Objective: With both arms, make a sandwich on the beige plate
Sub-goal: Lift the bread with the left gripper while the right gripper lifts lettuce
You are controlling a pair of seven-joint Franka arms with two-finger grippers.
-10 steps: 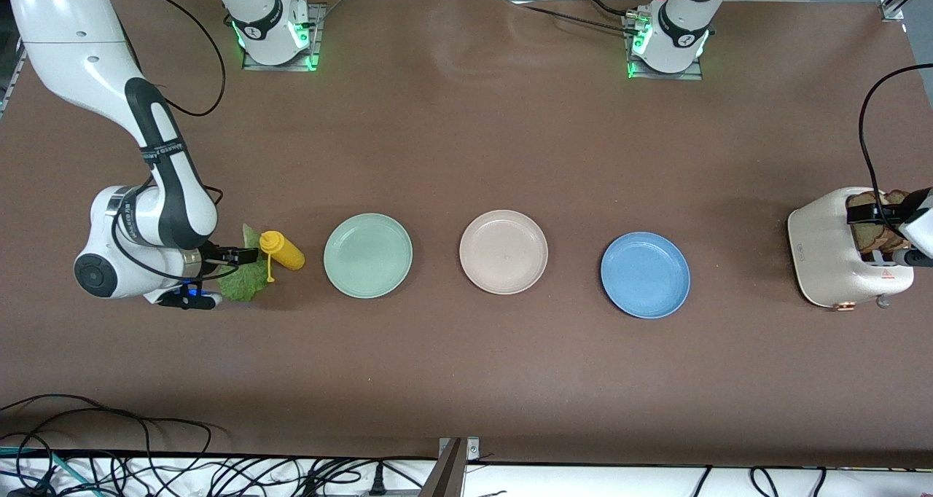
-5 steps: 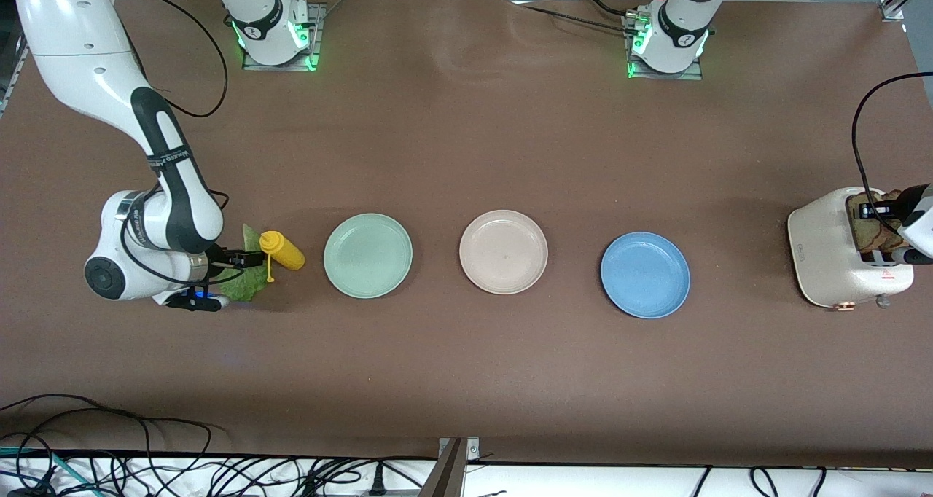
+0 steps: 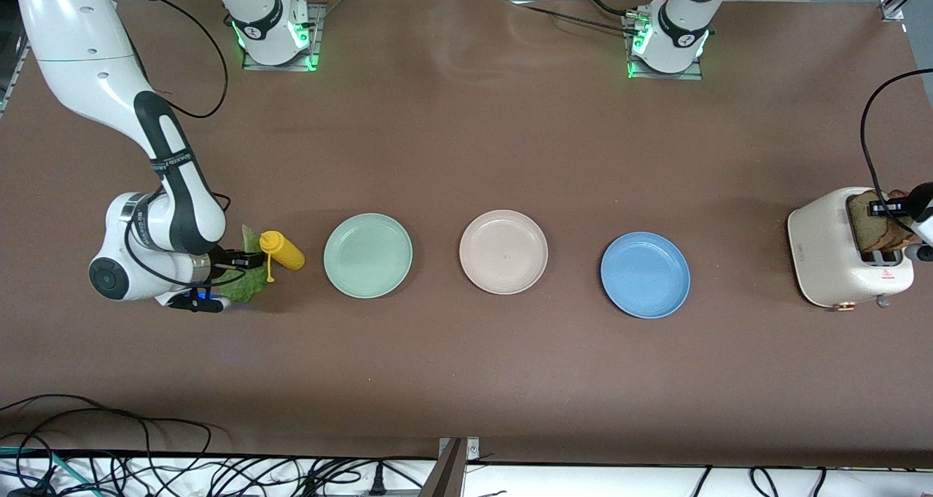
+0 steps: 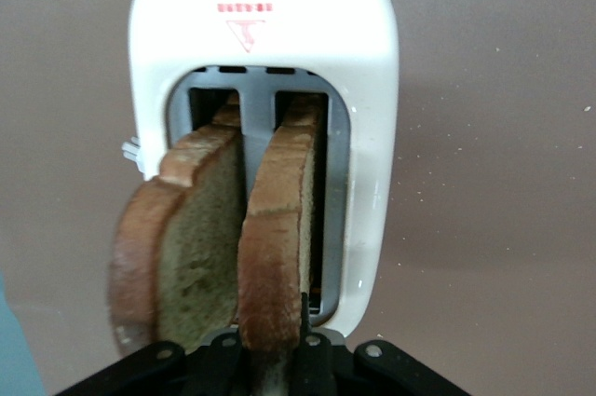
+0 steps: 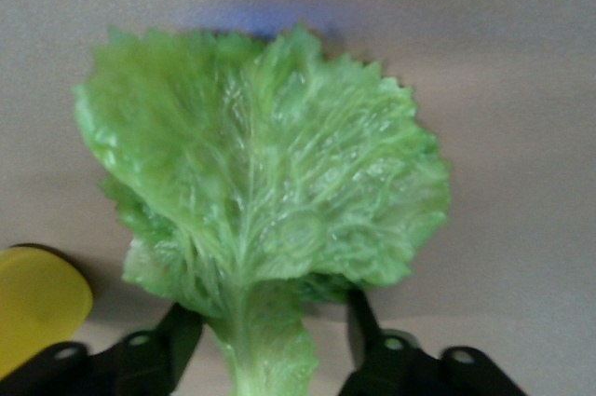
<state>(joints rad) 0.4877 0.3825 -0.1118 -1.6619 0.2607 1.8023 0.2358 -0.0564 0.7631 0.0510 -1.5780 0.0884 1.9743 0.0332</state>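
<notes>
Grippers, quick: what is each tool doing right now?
Left tool: shut on a bread slice standing in the toaster.
Right tool: open, fingers either side of the lettuce leaf stem, not yet gripping.

A robotics lab set up as a mock kitchen. Two white arms [image 3: 146,191] stand bolted on metal base plates [image 3: 280,60] with green status lights, on a worktop [image 3: 466,140] covered in plain brown sheet. Loose black cables [image 3: 182,475] tangle along its edge, and the toaster [image 3: 831,256] and coloured plates [image 3: 368,255] look like props.
</notes>
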